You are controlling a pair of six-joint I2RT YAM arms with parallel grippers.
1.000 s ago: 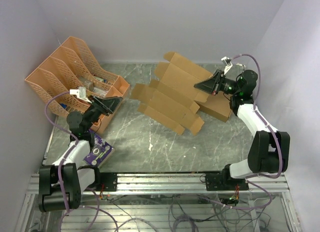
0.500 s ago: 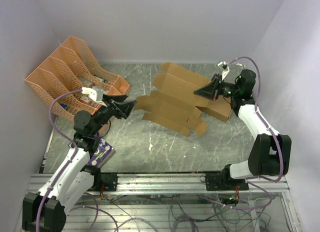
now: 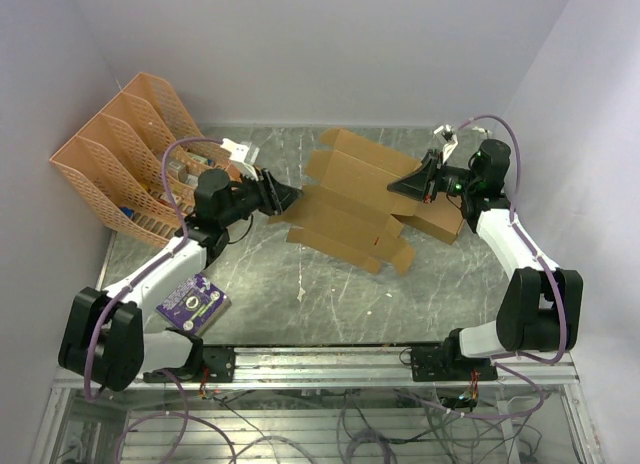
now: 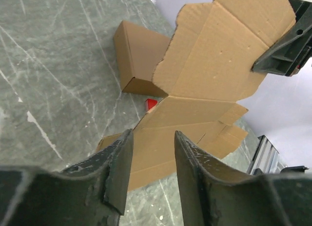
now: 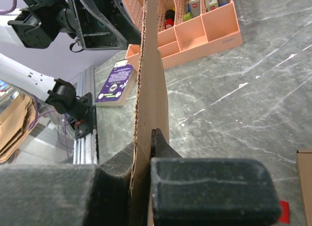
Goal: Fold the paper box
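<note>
Top external: flat brown die-cut cardboard sheet (image 3: 345, 209), mid-scene, right part lifted; right gripper (image 3: 405, 186) pinches its right edge; left gripper (image 3: 285, 197) at its left flap, fingers (image 4: 117, 170) spread.

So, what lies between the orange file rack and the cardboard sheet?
The left gripper, at the edge of the cardboard sheet, with the orange file rack behind it; top view shows this.

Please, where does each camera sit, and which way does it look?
Top external: above and behind the robot, looking down at the table; left arm and right arm show.
Left wrist: on the left arm, looking past the left gripper at the paper box.
Right wrist: on the right arm, looking along the paper box edge; right gripper shut on it.
Shared: all three show the paper box.
</note>
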